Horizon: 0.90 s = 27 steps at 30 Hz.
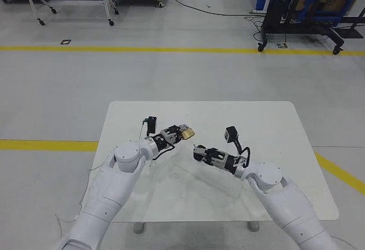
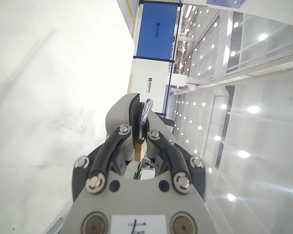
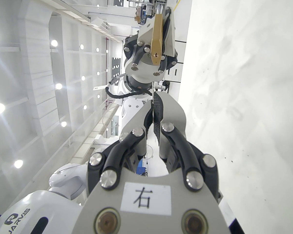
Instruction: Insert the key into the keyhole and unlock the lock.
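A brass padlock (image 1: 187,132) is held above the white table (image 1: 264,125), with my left gripper (image 1: 176,134) shut on it. In the left wrist view the fingers (image 2: 122,113) clamp its silver shackle (image 2: 146,112), and the brass body (image 2: 139,151) sits back between them. My right gripper (image 1: 197,154) is a short way from the lock and faces it. It is shut on a thin key (image 3: 152,98), seen edge on and sticking out past the fingertips. In the right wrist view the lock's keyhole (image 3: 156,55) faces the key, a gap away.
Both arms hang over the middle of the table, whose far edge (image 1: 201,103) and right edge (image 1: 307,156) lie well away. Beyond the table is open floor with yellow lines (image 1: 170,49); a black wheeled frame (image 1: 301,31) stands far back.
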{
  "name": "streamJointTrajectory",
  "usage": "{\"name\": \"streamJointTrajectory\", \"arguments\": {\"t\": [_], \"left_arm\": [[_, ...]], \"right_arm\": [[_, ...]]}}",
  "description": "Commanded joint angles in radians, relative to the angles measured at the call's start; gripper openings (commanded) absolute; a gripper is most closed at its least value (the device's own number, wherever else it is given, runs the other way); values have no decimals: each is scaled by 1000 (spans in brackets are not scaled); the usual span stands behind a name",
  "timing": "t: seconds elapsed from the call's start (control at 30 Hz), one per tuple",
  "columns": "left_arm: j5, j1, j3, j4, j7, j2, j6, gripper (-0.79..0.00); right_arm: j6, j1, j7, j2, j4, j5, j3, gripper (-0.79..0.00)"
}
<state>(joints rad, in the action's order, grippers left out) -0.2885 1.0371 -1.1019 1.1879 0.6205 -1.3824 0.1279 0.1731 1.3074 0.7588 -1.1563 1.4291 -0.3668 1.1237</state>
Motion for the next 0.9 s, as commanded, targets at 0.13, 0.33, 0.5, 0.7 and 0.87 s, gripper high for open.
{"name": "streamJointTrajectory", "arguments": {"t": [0.13,0.33,0.5,0.7,0.87], "left_arm": [[30,3,11,8,25,4,-15,-785],[38,4,16,13,49,6,-23,-785],[45,0,20,11,64,8,-22,-785],[50,1,24,15,70,10,-24,-785],[56,3,24,19,72,12,-29,-785]], "right_arm": [[-22,-10,6,-3,-11,-6,-8,-785],[-29,-19,5,-5,-24,-24,-9,-785],[-31,-21,-4,-7,-26,-22,-8,-785],[-35,-23,-17,-8,-28,-12,-11,-785],[-41,-22,-26,-10,-27,-7,-12,-785]]}}
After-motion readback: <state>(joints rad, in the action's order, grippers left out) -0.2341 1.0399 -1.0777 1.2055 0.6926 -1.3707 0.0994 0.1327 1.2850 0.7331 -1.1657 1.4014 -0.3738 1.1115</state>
